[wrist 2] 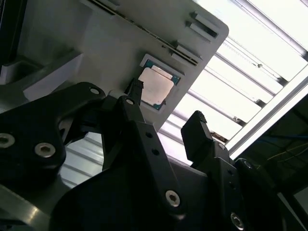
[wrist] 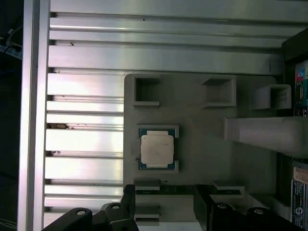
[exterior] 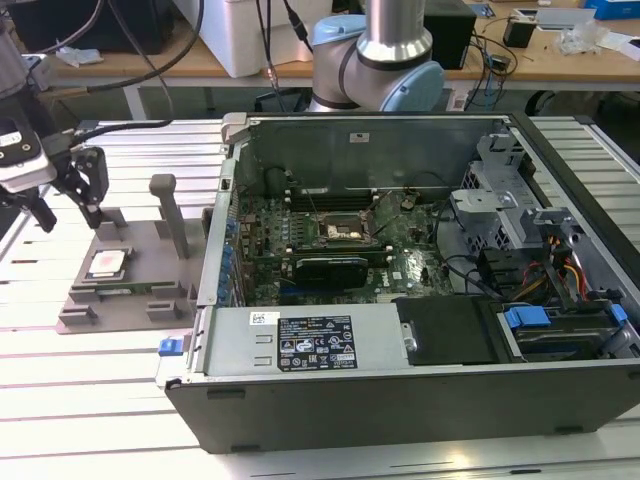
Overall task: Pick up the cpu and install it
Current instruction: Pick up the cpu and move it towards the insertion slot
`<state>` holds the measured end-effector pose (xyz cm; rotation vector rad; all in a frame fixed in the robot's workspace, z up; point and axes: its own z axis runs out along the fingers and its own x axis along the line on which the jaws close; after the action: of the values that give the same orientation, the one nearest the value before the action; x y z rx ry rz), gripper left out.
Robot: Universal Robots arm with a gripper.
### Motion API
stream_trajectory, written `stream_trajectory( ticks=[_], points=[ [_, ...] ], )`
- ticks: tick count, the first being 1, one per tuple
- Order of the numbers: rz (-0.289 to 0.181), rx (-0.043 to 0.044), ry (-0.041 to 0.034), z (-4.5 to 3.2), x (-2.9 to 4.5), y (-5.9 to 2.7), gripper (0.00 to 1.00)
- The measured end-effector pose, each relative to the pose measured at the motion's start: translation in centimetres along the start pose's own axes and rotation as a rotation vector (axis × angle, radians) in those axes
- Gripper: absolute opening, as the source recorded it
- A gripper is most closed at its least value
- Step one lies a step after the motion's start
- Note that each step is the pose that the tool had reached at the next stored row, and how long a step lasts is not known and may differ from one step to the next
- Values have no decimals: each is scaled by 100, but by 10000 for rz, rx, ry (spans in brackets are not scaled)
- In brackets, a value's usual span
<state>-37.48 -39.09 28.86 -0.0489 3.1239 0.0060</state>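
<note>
One cpu flat in grey tray, upright post beside; jaws wide, seemingly empty, nearby.

In the second wrist view the gripper hid part of the edge of the cpu. In the exterior view the arm ran past the top edge, and the socket was too small to tell in detail.

The cpu at rest.
Square chip, silver-grey lid, green rim; lies flat, lid up, in a recess of the grey fixture tray, at 9 o'clock in the exterior view.
</note>
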Motion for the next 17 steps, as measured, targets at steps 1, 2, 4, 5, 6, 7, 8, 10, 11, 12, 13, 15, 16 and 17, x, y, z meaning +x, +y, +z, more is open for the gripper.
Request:
stream_trajectory(
  ticks=[1,2,4,5,6,7,8,10,11,12,13,15,16,17],
  points=[
    [-10,0,0,27,0,4,60],
    [-19,0,1,47,0,8,60],
    [-37,2,1,84,1,17,60],
    [-55,3,1,107,1,24,60],
    [-72,5,0,126,1,30,60],
    [-96,9,0,149,1,39,60],
    [-114,15,1,166,0,47,60],
    [-157,31,5,211,1,79,60],
    [-176,31,2,236,0,93,60],
    [-196,31,1,265,1,107,60],
    [-221,32,3,300,4,117,60],
    [-240,31,2,347,21,121,60],
    [-243,31,2,357,23,122,60],
    [-244,31,2,367,25,122,60]
  ],
)
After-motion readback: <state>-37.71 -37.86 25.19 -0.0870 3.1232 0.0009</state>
